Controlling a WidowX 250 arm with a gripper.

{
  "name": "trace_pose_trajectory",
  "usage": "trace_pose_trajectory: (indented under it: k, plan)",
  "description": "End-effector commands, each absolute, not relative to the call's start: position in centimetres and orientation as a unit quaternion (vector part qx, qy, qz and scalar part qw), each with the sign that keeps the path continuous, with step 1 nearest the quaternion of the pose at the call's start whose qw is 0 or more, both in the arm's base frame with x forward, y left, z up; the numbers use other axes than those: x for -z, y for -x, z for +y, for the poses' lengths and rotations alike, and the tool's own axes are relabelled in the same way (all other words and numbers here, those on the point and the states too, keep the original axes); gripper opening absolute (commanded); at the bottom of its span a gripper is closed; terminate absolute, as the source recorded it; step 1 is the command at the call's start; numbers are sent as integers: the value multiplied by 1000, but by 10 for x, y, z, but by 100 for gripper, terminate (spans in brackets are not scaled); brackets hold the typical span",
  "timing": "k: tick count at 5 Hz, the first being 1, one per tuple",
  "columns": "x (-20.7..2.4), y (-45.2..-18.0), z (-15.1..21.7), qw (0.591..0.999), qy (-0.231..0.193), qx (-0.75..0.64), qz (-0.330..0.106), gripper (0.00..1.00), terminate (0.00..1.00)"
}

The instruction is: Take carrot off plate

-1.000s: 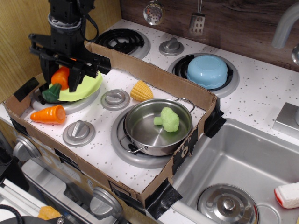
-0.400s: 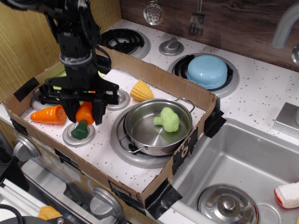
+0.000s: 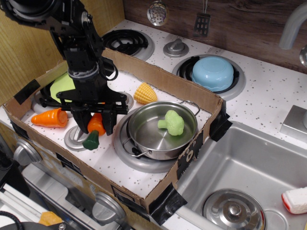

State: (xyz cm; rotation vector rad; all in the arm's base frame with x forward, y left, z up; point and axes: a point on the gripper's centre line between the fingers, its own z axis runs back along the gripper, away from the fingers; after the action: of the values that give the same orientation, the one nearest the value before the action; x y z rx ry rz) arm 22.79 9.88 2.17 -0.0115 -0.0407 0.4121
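The tabletop (image 3: 158, 179), a speckled toy stove inside a cardboard rim, carries the plate (image 3: 61, 84) at the left of the frame, partly hidden behind the arm. The claw (image 3: 96, 125) is closed on the carrot (image 3: 95, 129) at lower left of centre, clear of the plate, green end down at the surface. Judged step: set-down; the next move calls for opening the claw and lifting clear.
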Motion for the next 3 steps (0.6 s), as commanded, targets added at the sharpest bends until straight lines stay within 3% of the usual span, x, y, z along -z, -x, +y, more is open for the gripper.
trace_pose_trajectory:
  k: [1,3]
  plan:
    - [-30,-241,106,980,16,-194,-43,100,0]
    - [-60,-246,97,983,-14,-184,-11,100,0]
